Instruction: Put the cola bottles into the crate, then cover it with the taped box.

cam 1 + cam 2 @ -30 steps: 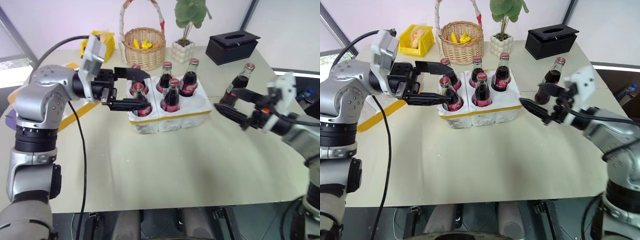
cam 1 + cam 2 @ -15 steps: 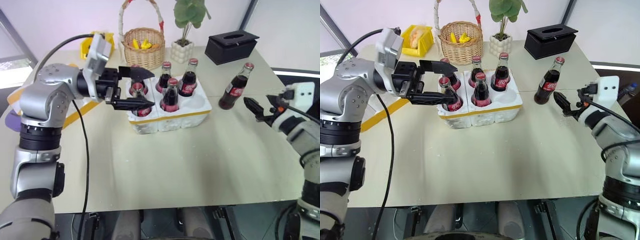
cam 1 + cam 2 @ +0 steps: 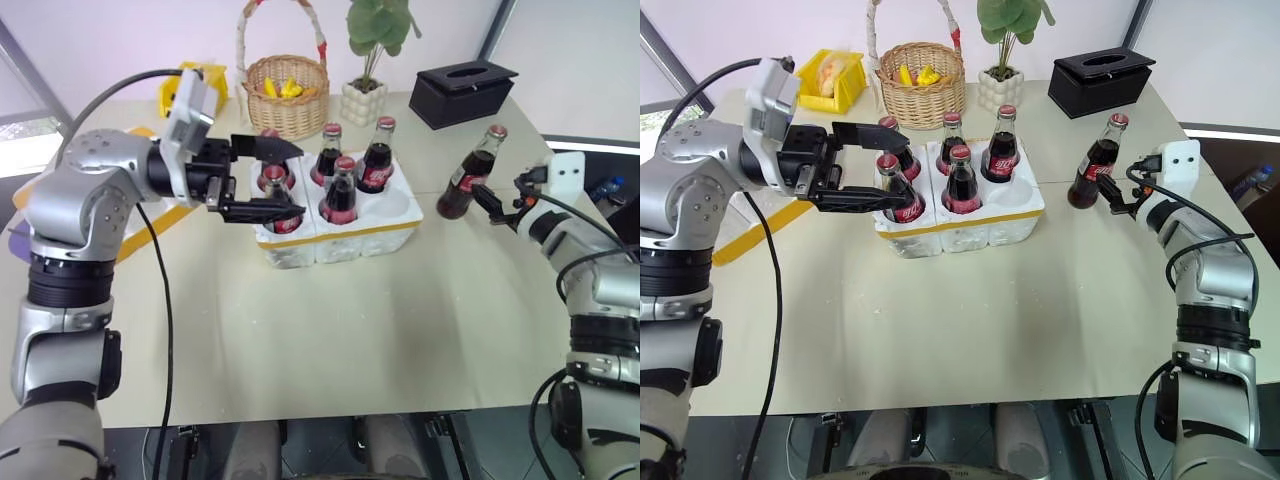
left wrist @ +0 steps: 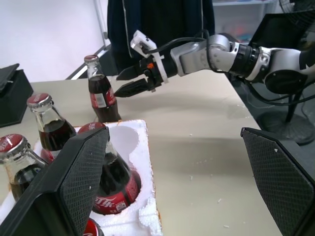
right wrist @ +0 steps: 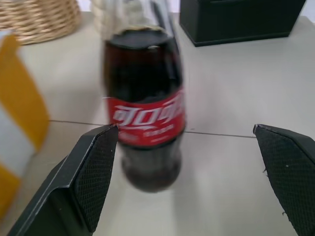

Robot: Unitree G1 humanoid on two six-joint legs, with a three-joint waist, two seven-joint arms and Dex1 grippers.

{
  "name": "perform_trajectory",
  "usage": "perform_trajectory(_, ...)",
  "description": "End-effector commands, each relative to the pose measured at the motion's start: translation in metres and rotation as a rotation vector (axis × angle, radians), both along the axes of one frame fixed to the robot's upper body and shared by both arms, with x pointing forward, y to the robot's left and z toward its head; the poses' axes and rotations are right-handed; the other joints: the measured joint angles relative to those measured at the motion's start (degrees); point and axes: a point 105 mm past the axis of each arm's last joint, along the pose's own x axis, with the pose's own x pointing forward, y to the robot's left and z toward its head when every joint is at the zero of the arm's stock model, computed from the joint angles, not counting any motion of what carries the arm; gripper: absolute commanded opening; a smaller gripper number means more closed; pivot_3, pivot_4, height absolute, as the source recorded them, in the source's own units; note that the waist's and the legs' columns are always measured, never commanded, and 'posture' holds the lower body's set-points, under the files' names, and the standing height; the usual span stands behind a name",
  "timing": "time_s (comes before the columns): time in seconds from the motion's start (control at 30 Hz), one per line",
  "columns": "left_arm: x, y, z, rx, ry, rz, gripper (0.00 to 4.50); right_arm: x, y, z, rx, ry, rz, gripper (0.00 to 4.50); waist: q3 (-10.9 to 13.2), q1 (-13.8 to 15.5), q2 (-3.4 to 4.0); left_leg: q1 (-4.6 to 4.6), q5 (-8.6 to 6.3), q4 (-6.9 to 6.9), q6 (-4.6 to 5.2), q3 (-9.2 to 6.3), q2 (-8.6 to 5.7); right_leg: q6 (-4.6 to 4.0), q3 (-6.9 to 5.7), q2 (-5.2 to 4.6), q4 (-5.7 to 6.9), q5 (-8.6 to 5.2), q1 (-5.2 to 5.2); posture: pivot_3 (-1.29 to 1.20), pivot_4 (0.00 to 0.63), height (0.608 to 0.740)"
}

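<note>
Now your right gripper (image 5: 184, 172), jaws apart, lines up on the last cola bottle (image 3: 471, 176) for the crate's (image 3: 345, 232) empty well; left gripper (image 3: 268, 180) waits open.

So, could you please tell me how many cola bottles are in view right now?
6: five stand in the crate, at and; one stands on the table near the right gripper.

table: beige flat tabletop (image 3: 380, 320), angled corners
wall: plain white wall (image 3: 120, 30) behind table
frame: dark slanted metal post (image 3: 497, 28) at back right
light: bright, even
</note>
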Motion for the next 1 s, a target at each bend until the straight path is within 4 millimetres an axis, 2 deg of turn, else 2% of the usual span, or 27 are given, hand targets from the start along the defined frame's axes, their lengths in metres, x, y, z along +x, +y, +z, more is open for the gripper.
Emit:
perform_trajectory(0.03,-0.006,0.003,0.01,-0.009,-0.046,0.004,4.5,0.011,0.004,0.015,-0.011,-0.059,0.015,4.46,0.0,-0.07,0.0,0.0,0.0,0.0,0.0,0.0,0.0,0.0,0.0,0.0,0.0,0.0,0.0,0.0,0.15,0.74)
perform_trajectory(0.2,-0.006,0.003,0.01,-0.011,-0.047,0.012,4.5,0.023,0.009,0.015,-0.009,-0.06,0.025,4.46,0.0,-0.32,0.0,0.0,0.0,0.0,0.0,0.0,0.0,0.05,0.02,0.0,0.0,0.03,0.0,0.0,0.15,0.74)
perform_trajectory(0.47,-0.006,0.005,0.012,-0.008,-0.053,0.022,4.5,0.025,0.019,0.013,-0.016,-0.065,0.073,4.46,0.0,-0.84,0.0,-0.02,0.0,-0.02,0.0,0.0,-0.01,0.18,0.02,0.0,-0.01,0.09,0.0,0.0,0.15,0.74)
perform_trajectory(1.0,-0.005,0.0,0.013,-0.006,-0.06,0.006,4.5,0.051,0.019,0.005,0.005,-0.058,0.013,4.46,0.0,-1.1,0.01,-0.01,0.0,-0.02,0.0,0.0,-0.01,0.18,0.03,0.0,-0.01,0.1,0.0,0.0,0.15,0.74)
